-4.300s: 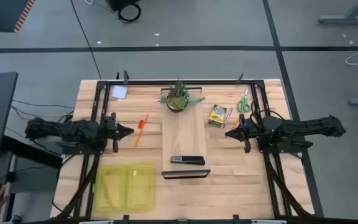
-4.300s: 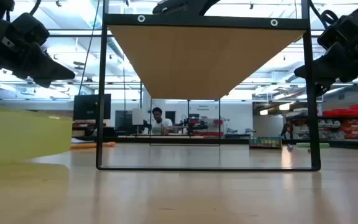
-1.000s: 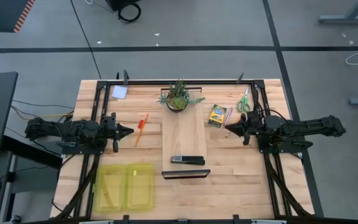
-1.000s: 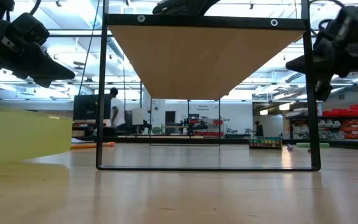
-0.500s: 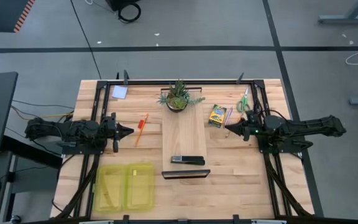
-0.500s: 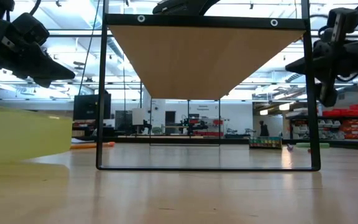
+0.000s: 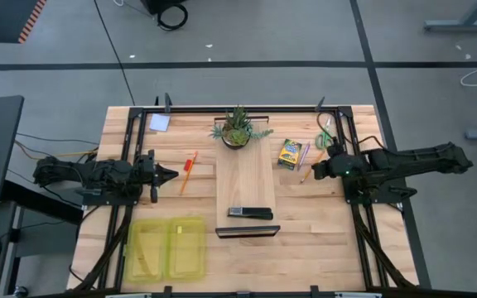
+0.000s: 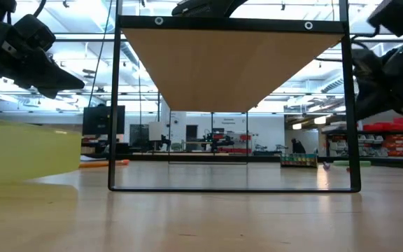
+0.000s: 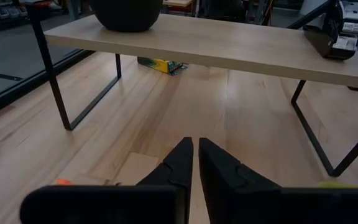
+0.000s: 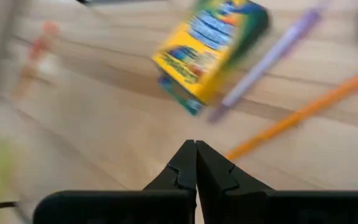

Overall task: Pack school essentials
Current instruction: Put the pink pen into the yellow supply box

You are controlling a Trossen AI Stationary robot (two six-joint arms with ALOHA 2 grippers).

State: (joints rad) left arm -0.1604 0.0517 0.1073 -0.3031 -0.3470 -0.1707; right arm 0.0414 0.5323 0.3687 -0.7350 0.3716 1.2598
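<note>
I see even, bright overhead lighting on the table in the high view, with soft, short shadows. In the low view, ceiling lights glare behind the light wooden raised shelf, leaving its underside backlit. The right wrist view is motion-blurred; the crayon box smears. The left wrist view is sharp, with a mild sheen on the wood.
</note>
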